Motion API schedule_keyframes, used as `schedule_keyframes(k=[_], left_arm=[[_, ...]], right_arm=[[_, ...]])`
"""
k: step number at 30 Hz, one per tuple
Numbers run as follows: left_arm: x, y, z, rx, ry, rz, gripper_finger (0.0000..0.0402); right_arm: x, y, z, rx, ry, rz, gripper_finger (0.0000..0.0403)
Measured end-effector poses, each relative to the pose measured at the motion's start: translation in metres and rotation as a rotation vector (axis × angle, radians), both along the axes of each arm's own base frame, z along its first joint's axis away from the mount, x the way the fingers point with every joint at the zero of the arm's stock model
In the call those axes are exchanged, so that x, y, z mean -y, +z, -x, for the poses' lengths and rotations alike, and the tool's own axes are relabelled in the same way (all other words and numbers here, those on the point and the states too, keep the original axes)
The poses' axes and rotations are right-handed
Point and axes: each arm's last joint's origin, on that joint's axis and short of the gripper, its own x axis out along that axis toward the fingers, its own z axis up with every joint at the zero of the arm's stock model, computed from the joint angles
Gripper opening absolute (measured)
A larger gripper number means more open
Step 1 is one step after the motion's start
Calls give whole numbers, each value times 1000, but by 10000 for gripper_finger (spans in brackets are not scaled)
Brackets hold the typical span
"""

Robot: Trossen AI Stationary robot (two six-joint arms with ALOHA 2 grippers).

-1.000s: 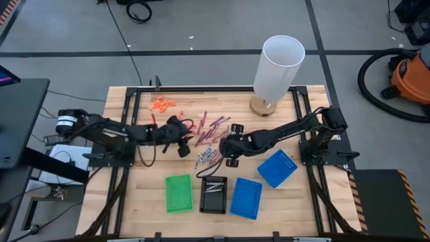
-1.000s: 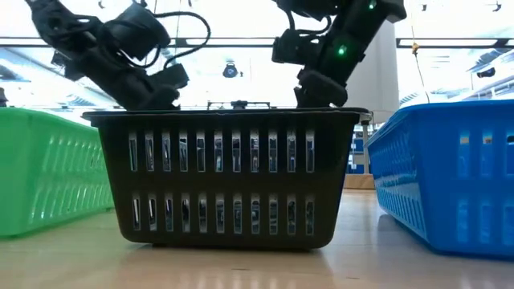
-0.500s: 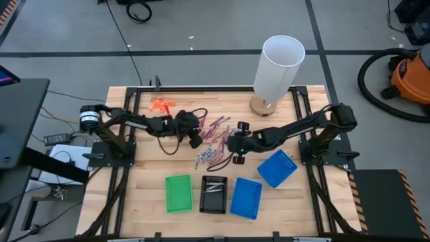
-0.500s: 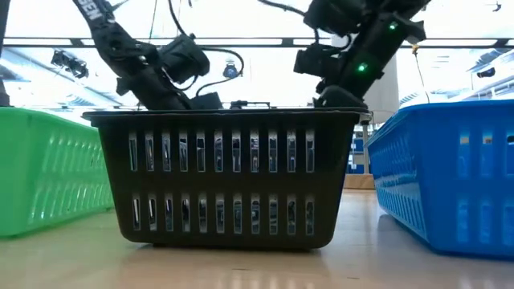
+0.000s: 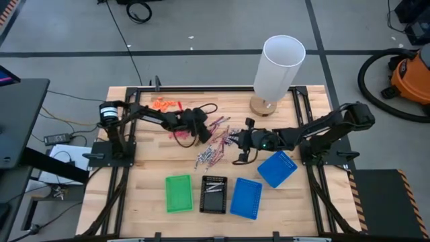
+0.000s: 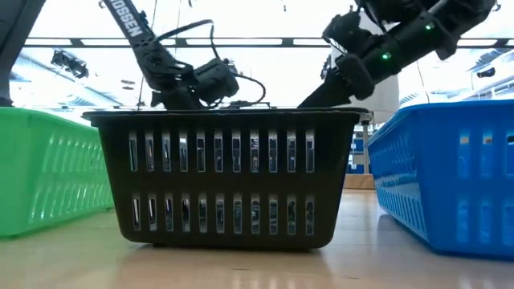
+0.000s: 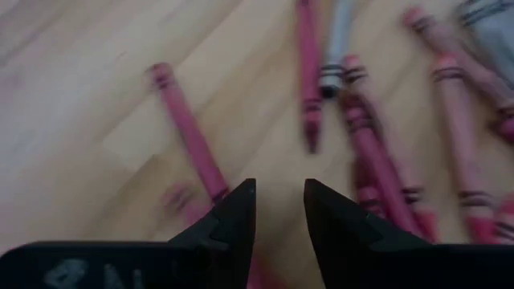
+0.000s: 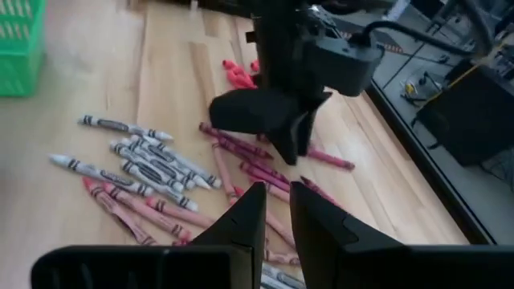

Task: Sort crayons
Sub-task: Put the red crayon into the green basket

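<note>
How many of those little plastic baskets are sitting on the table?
4, all along the table's near edge in the overhead view: a green basket, a black basket beside it, a blue basket next, and another blue basket set farther back on the right, turned askew.

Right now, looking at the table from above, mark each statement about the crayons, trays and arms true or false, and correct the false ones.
1. The black tray lies between the green tray and a blue tray. True.
2. The crayons are all in the green tray. False: they lie loose on the table.
3. The left gripper has its fingers apart over the crayons. True.
4. The white cylinder lies on its side. False: it stands upright.
</note>
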Motion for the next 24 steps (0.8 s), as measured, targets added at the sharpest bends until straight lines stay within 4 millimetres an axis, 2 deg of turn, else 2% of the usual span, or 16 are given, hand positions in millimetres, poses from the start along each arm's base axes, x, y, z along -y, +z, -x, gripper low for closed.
schedule_keyframes(k=[5, 8, 12, 16, 24], left_arm=[[4, 4, -9, 11, 20, 32, 117], [7, 14, -12, 7, 32, 32, 117], [5, 29, -17, 38, 72, -3, 117], [-2, 35, -18, 49, 109, -34, 117], [-19, 24, -15, 7, 154, -54, 117]], right_arm=[[2, -10, 12, -30, -1, 7, 67], [2, -14, 18, -26, 5, 3, 67], [2, -19, 23, -24, 45, -8, 67], [1, -19, 25, -16, 76, -8, 67], [0, -13, 23, 37, 116, -7, 67]])
